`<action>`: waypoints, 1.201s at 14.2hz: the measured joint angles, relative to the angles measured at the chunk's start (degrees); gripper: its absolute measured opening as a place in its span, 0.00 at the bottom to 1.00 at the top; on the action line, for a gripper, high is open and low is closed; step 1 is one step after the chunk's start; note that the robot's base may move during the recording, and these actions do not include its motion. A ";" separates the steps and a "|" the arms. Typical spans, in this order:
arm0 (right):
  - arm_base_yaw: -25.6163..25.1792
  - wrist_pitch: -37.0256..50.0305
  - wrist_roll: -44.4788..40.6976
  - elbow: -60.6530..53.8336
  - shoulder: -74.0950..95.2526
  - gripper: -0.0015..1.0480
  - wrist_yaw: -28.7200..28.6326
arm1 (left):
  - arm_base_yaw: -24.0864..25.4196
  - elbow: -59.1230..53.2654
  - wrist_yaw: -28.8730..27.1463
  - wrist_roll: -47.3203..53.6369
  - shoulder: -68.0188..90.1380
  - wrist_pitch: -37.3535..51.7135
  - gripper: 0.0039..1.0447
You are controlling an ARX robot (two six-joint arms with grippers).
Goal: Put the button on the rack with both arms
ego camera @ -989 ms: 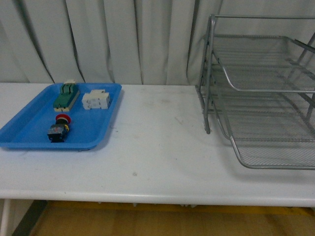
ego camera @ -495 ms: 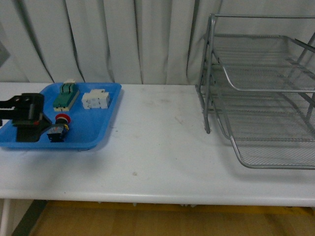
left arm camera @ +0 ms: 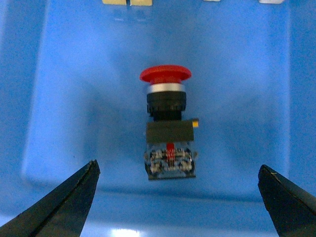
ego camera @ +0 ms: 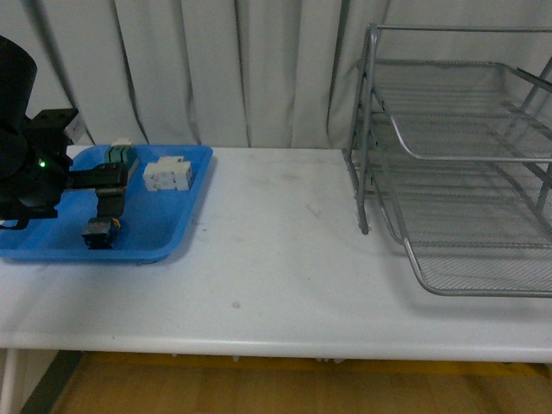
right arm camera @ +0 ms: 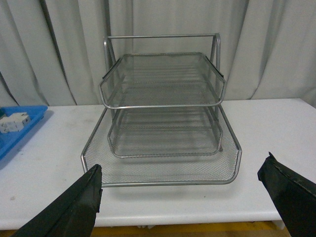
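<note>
The left pincer (left arm camera: 177, 170) hangs spread wide, tips pointing down, and the right pincer (right arm camera: 181, 168) gapes wide, held level.

No text or labels can be read, perhaps through blur.

White table (ego camera: 276, 276): blue tray (ego camera: 166, 222), rack (ego camera: 483, 263).

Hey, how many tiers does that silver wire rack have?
2 on the rack: a top tier and a bottom tier sticking out further forward. None looks hidden.
</note>
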 joint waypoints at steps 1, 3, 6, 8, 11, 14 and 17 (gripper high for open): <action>0.00 -0.02 0.00 0.00 0.00 0.94 -0.02 | 0.09 3.52 -0.48 0.00 2.78 -1.33 0.94; 0.00 0.00 0.00 0.00 0.00 0.94 0.00 | 0.11 9.03 -1.46 0.07 7.37 -3.39 0.94; 0.00 0.00 0.00 0.00 0.00 0.94 0.00 | 0.13 12.85 -3.76 0.11 12.17 -3.69 0.94; 0.00 -0.02 0.00 0.00 0.00 0.94 0.00 | 0.13 14.10 -4.28 0.13 14.16 -4.31 0.94; 0.00 0.00 0.00 0.00 0.00 0.94 0.00 | -0.04 14.14 -4.04 0.02 14.21 -4.07 0.63; 0.00 0.00 0.00 0.00 0.00 0.94 -0.02 | -0.70 6.60 -2.08 0.20 9.14 -0.61 0.36; 0.00 0.00 0.00 0.00 0.00 0.94 0.00 | -1.42 -5.20 0.81 1.90 -5.44 5.75 0.35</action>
